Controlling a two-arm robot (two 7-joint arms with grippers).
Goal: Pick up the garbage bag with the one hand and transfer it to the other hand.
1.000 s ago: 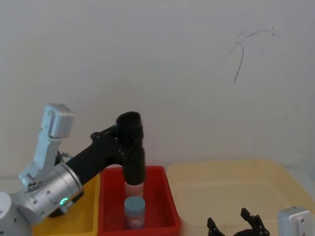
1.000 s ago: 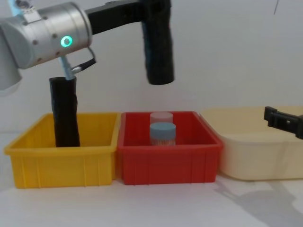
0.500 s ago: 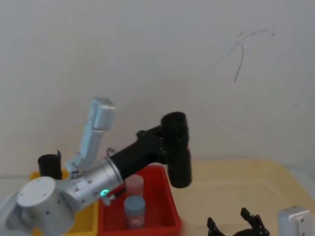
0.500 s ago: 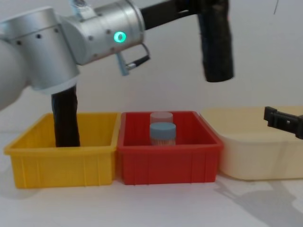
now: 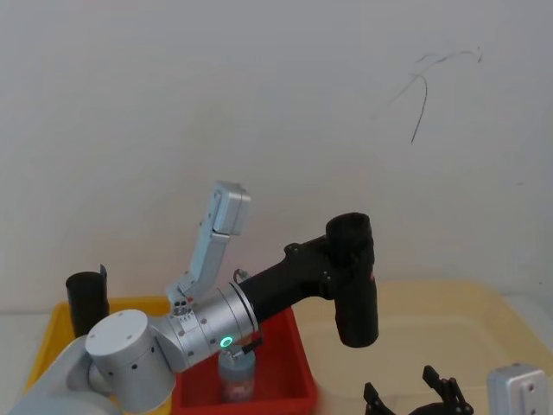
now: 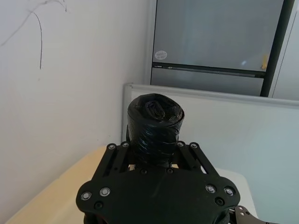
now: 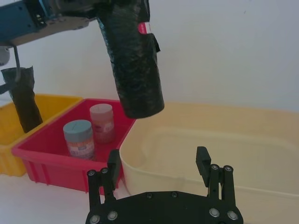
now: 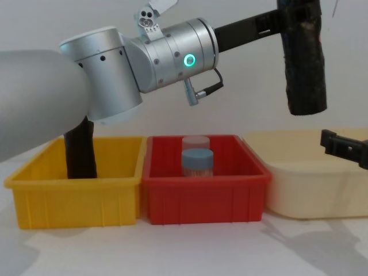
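1. The left gripper point(image 5: 327, 266) is pinched on the upper part of the garbage bag point(image 5: 356, 307). The roll hangs upright in the air over the left end of the cream tub point(image 8: 313, 184), just past the red bin point(image 8: 204, 192).
2. The right gripper point(image 7: 158, 159) sits low at the tub's near side with its fingers spread. It is below the roll's free lower end and apart from it.
3. Slip: the hold is high on a long roll of crinkly film. If you swing it sharply, the lower end may sway and the roll may tilt or slide between the fingers.
4. Dropped handover: if you let go on the left before the right has closed firmly, the roll falls into the tub. Closing on loose outer film may catch only a layer.
5. Collision: bring the right fingers to the bare lower half, well below the left gripper, or the two may strike.
6. The second roll point(image 8: 80, 152) standing in the yellow bin point(image 8: 75, 201) is not your target.
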